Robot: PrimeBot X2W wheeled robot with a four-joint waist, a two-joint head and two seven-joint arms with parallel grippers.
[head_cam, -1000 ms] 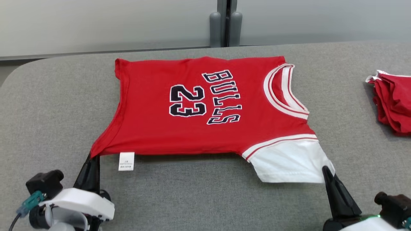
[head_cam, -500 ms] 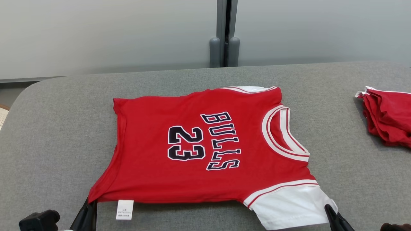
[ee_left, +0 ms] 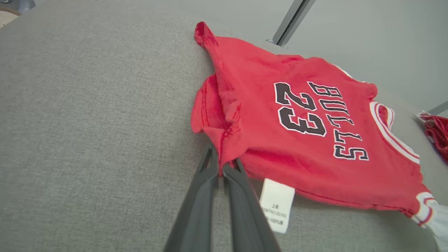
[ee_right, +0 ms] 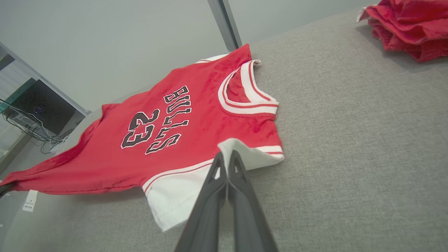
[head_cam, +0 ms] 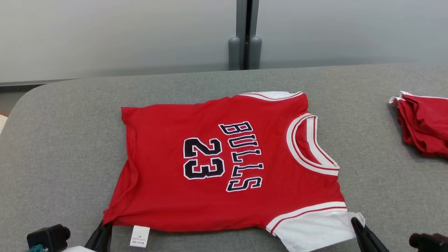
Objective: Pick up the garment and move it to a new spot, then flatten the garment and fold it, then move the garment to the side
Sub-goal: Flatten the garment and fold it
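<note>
Soft, even light falls from overhead, bright enough that the red of the shirt (head_cam: pixel 224 161) looks saturated, with no glare on it. Shadows are faint and blurred at their edges: a thin dark band lies on the grey desk (head_cam: pixel 63 147) under the shirt's near hem, and another runs along the left side of the red pile (head_cam: pixel 423 122). The head view is sharp and its lettering crisp. Both wrist views bend toward their edges, so the wall post (ee_right: pixel 224 24) leans. The left end effector (ee_left: pixel 220 166) and right end effector (ee_right: pixel 226 157) look slightly soft close to the lens.
</note>
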